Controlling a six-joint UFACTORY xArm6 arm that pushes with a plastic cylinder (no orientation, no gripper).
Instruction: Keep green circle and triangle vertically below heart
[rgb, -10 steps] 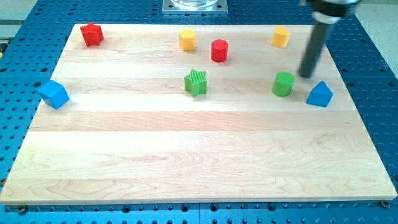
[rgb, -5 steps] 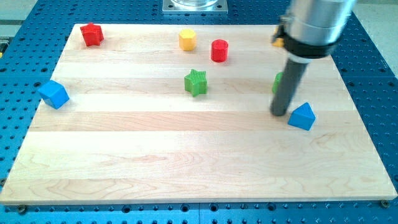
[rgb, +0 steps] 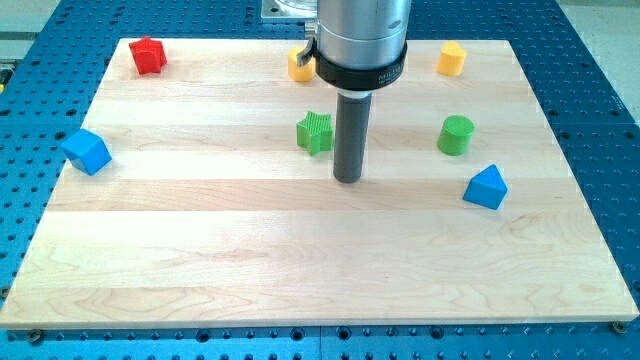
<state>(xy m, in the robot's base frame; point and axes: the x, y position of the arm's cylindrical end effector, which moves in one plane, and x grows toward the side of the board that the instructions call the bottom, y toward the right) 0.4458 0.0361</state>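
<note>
The green circle (rgb: 456, 134) sits at the view's right. The blue triangle (rgb: 486, 187) lies just below and right of it. A yellow block (rgb: 451, 58), possibly the heart, sits at the top right, straight above the green circle. My tip (rgb: 347, 180) rests on the board near the middle, just below and right of the green star (rgb: 314, 132), well left of the circle and the triangle and touching no block.
A second yellow block (rgb: 297, 67) at the top middle is partly hidden by my arm. A red block (rgb: 148, 55) sits at the top left. A blue cube (rgb: 86, 151) lies at the left edge. The wooden board (rgb: 300, 270) lies on a blue pegboard.
My tip swept left from beside the blue triangle to beside the green star. The triangle first slid down and left, then stayed put. The red cylinder is now hidden behind the arm.
</note>
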